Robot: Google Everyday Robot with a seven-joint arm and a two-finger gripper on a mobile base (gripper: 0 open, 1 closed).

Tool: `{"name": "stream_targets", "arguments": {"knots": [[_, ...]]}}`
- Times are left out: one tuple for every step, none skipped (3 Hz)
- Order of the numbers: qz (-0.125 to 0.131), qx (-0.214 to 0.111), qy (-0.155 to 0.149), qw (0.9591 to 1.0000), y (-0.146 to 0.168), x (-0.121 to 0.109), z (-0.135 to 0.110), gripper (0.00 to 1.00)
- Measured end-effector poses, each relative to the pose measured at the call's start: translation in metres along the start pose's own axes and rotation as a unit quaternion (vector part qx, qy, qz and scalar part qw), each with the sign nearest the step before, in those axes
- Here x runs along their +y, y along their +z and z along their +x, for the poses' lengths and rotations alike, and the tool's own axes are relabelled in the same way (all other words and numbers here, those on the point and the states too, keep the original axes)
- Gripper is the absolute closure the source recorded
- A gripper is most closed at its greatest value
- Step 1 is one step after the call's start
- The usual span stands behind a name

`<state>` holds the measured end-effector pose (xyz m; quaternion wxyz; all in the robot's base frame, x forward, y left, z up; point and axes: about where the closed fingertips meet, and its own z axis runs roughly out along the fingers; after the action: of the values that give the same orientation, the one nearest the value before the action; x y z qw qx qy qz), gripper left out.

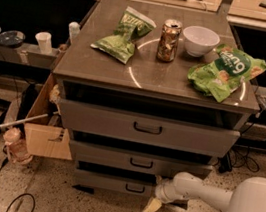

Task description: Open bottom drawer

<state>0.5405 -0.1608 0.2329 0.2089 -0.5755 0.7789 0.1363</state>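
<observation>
While the white arm (200, 189) reaches in from the lower right, the gripper (152, 207) hangs low near the floor (100, 211), at the bottom drawer's (105, 181) lower right edge, pale tip angled down-left; it's spread open. Bottom drawer = lowest of 3 grey fronts, small black handle (135, 188) just left of the gripper. Tabletop (148, 77) carries a left snack bag (124, 38), can (169, 40), bowl (200, 40) & right snack bag (227, 73).
</observation>
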Motion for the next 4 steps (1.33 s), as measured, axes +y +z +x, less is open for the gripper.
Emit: {"name": "stream_targets", "arguments": {"knots": [[-0.040, 0.007, 0.013, 0.9991, -0.005, 0.068, 0.004, 0.00], [-0.040, 0.012, 0.008, 0.9991, 0.004, 0.059, 0.004, 0.00], [-0.038, 0.018, 0.002, 0.9991, 0.031, 0.028, 0.004, 0.00], [-0.024, 0.033, -0.005, 0.9992, 0.055, -0.019, 0.006, 0.00]]}}
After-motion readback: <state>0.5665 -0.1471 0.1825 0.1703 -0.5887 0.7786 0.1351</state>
